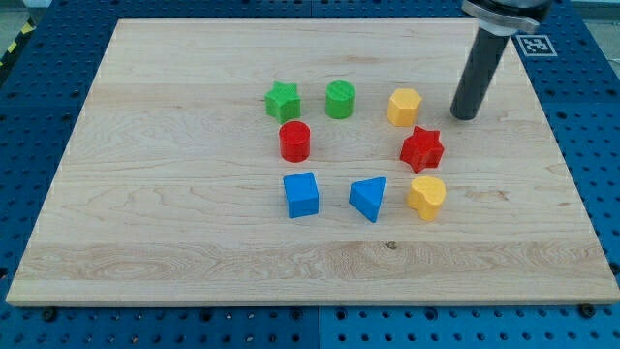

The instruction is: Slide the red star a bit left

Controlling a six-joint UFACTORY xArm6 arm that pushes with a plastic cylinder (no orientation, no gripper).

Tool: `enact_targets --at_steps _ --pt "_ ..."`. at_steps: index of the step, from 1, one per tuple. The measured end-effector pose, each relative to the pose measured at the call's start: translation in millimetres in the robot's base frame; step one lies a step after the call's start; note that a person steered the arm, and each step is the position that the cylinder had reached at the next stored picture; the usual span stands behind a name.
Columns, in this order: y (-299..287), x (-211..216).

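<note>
The red star [422, 148] lies on the wooden board [174, 223], right of the middle. My tip [466, 115] rests on the board above and to the right of the red star, a short gap away, and to the right of the yellow hexagon block [404, 106]. The rod rises from it to the view's top edge.
A green star [283, 100] and a green cylinder [340, 99] lie left of the yellow hexagon. A red cylinder [294, 141] is at the middle. A blue cube [301, 195], a blue triangle [369, 198] and a yellow heart [426, 196] lie below.
</note>
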State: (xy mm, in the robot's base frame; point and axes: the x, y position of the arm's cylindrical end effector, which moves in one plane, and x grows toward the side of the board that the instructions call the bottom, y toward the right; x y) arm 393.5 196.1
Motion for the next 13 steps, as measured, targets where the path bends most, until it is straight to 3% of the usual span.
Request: enact_targets --at_steps 2,5,7,10,13 --pt "1 2" --pt "23 61" --pt "-39 92" --pt "-40 96" --pt "-42 71"
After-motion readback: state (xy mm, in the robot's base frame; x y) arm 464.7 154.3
